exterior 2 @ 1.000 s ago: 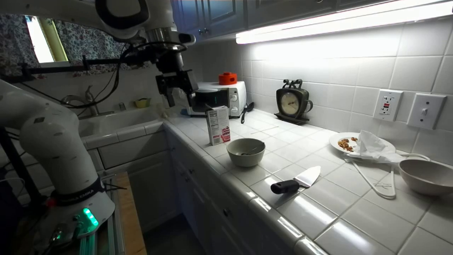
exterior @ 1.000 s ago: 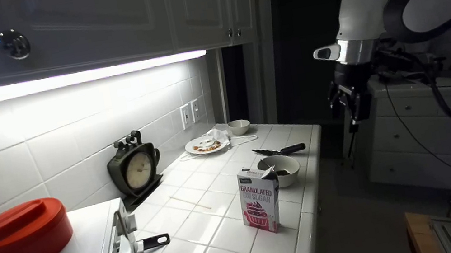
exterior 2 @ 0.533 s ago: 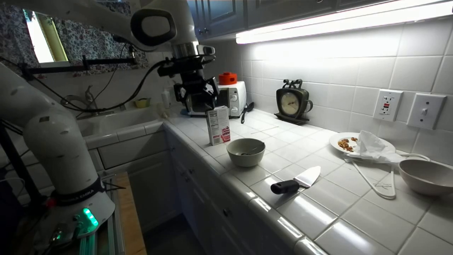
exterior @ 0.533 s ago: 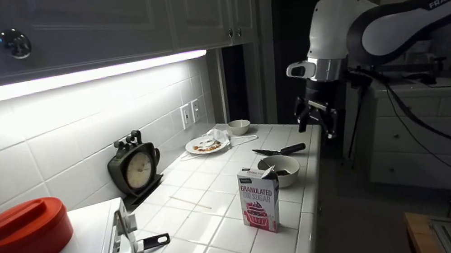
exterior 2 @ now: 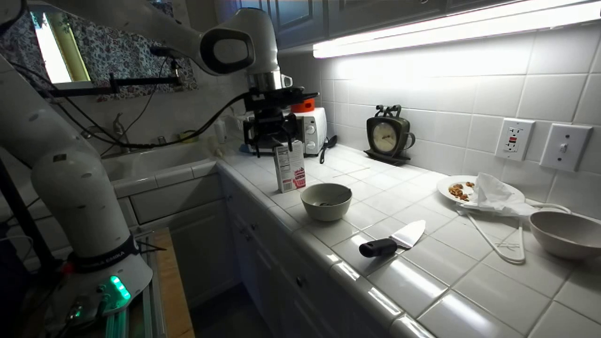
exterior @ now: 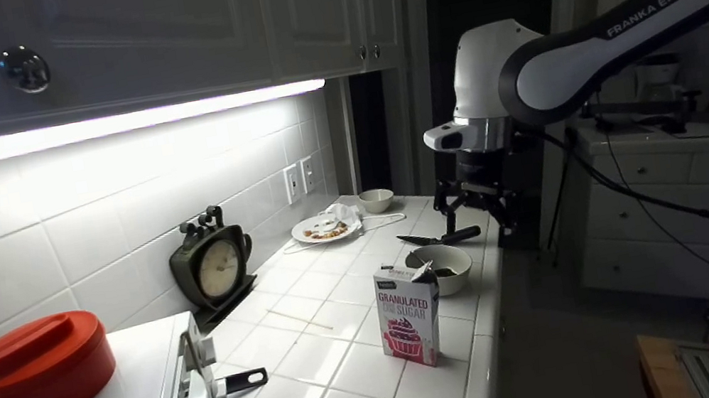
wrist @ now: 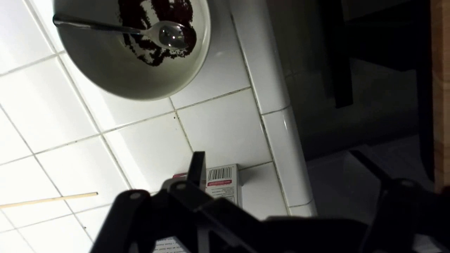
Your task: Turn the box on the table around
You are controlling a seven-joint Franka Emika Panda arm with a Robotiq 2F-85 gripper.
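The box (exterior: 409, 312), a white sugar carton with pink print, stands upright on the white tiled table (exterior: 362, 371) near its front edge. In an exterior view (exterior 2: 289, 166) its nutrition side and torn top show. My gripper (exterior: 481, 230) is open and empty, pointing down, above the counter edge and higher than the box. In an exterior view the gripper (exterior 2: 274, 151) overlaps the top of the box; contact is not visible. In the wrist view the fingers are wide apart (wrist: 276, 152), and the left finger hides part of the box (wrist: 221, 182), whose barcode shows.
A bowl (wrist: 154, 88) with a spoon and dark powder stands close to the box. A cake server (exterior 2: 378, 247), a plate (exterior 2: 443, 188) with food and a paper, another bowl (exterior 2: 570, 237), a dial scale (exterior: 216, 265), and a toaster oven (exterior: 158, 361) with a red container (exterior: 35, 378) are around.
The arm has come down and over toward the counter and the box, and the gripper has turned. The box and the other objects have not moved.
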